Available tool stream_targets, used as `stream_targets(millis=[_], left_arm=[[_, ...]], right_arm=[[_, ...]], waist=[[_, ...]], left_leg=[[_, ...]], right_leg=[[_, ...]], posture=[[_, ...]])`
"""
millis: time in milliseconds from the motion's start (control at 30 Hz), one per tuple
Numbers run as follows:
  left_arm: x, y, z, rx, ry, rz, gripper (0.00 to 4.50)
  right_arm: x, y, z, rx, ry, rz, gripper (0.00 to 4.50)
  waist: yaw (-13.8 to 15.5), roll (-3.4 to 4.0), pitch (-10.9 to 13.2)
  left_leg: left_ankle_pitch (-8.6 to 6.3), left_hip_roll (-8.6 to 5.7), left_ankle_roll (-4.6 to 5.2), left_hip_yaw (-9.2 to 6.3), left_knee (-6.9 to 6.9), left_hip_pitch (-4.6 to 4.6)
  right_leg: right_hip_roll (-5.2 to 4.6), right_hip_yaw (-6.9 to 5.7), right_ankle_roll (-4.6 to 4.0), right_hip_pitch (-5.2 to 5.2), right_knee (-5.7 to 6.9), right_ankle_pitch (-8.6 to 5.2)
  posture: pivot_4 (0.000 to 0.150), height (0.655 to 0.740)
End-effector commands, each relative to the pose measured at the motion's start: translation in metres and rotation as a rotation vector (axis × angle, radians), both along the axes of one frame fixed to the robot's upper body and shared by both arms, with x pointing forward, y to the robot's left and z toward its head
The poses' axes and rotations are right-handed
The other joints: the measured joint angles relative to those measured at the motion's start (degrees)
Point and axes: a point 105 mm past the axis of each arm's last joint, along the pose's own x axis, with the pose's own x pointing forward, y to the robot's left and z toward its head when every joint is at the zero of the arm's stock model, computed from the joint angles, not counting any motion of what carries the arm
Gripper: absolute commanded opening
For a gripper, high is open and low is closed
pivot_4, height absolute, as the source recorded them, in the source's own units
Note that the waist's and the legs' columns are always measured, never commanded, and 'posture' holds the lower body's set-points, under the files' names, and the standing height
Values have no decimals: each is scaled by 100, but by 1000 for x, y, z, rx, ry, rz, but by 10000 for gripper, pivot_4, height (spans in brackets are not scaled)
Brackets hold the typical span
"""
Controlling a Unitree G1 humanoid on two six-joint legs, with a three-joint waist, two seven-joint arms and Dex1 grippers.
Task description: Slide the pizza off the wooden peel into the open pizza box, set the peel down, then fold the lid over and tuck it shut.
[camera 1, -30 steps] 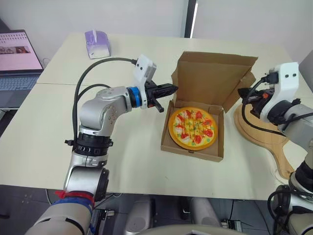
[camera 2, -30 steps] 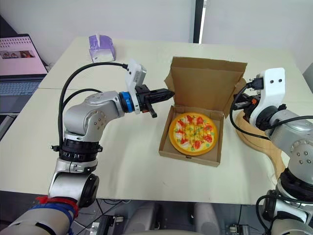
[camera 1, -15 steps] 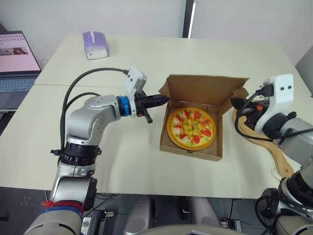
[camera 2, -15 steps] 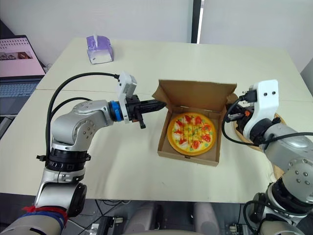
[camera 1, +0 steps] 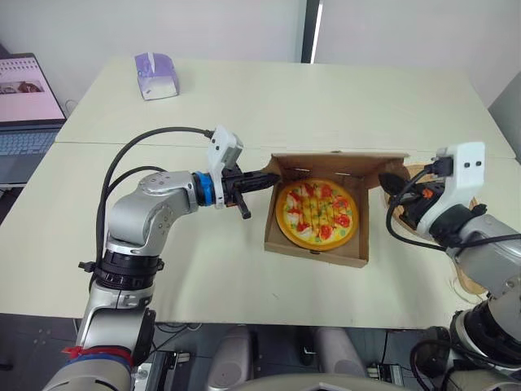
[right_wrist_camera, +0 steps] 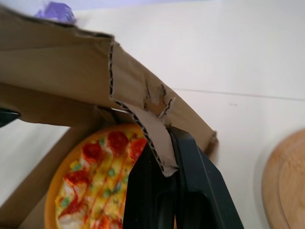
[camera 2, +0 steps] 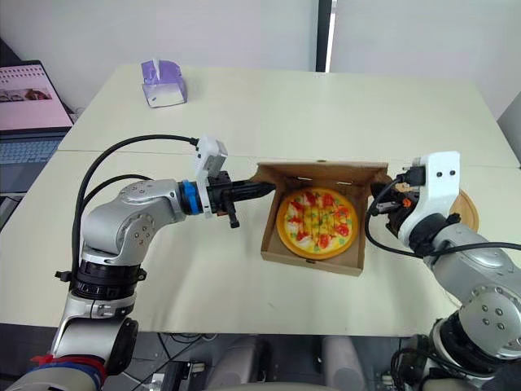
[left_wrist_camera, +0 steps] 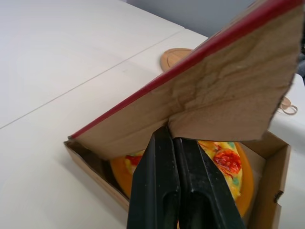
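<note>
Pizza (camera 1: 316,213) is flat in the box (camera 1: 313,252), centre of the frame, filling most of the tray with nothing else in there. Peel (camera 2: 466,205) is down on the table (camera 1: 244,98) at the right edge, behind the right arm and empty. So I'd say we're on the lid fold. Lid (camera 1: 338,156) is hinged at the far wall and tipped well forward over the pizza, not yet closed. Left gripper (camera 1: 269,176) comes in from centre-left, fingers pressed together and pinching the lid's side flap. The wrist view confirms cardboard clamped between the tips. Right gripper (camera 1: 392,181) does the same on the opposite flap, centre-right, nipping a creased, slightly torn corner. Handling: corrugated card is light and stiff across the panel but weak at the scores and flaps. It looks like it will buckle or tear if the two sides are pulled unevenly, and the right corner looks tired already. Best grip is probably near the flap root by the fold line, not the tip. The flaps need to go inside the side walls to tuck, so watch they don't drag the topping. Tissue box (camera 1: 156,74) upper left and laptop (camera 1: 24,106) at the left edge are well apart from the work.
</note>
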Motion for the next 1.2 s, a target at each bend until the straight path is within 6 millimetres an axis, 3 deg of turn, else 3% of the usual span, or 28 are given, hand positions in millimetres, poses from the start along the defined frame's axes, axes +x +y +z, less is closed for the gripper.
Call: stream_targets(millis=[33,333,367,500,800,900,1000,1133,1200], left_arm=[[-7,-6,12,-7,-51,-47,0],[-17,-1,-6,46,-42,-79,0],[-17,-1,-6,49,-45,-78,0],[-16,0,-8,59,-57,-71,0],[-17,0,-6,59,-66,-59,0],[-17,-1,-6,59,-68,-59,0],[-18,-3,-6,61,-72,-69,0],[-20,-4,-7,63,-71,-76,0],[-21,-3,-9,70,-69,-78,0]], right_arm=[[-8,7,-1,-18,-7,51,279],[-19,1,-24,-89,73,26,279],[-20,0,-24,-89,74,21,2055],[-24,-12,-26,-83,89,7,12423],[-53,-43,-25,-148,192,136,44478],[-56,-54,-8,-207,163,170,44478],[-37,-71,26,-225,49,114,44478],[-19,-70,48,-205,-6,132,32077],[-7,-56,52,-184,-21,190,25014]], waist=[[3,0,0],[-14,0,0],[-12,0,0],[-7,0,0],[3,-1,1],[6,-3,1],[-20,-6,4],[-8,-9,5],[-7,-9,5]], left_leg=[[0,0,0,0,0,-1],[-1,1,0,4,-3,3],[-1,1,0,3,-3,3],[-1,-1,1,4,-2,1],[-3,-2,5,6,-2,1],[-3,-1,5,4,-3,3],[-4,1,6,13,-3,5],[-3,1,6,22,-2,13],[-3,2,6,20,-3,11]], right_leg=[[0,0,0,0,-2,0],[2,5,1,-1,0,-1],[2,4,1,0,0,-1],[2,5,1,0,-3,-1],[2,5,3,4,-8,-2],[4,4,4,9,-9,-2],[7,9,30,28,-17,-18],[10,19,39,33,-17,-24],[11,19,39,32,-17,-25]], posture=[[1500,7192],[1500,7192],[1500,7192],[1500,7192],[1500,7192],[1500,7192],[1500,7192],[1500,7192],[1500,7192]])
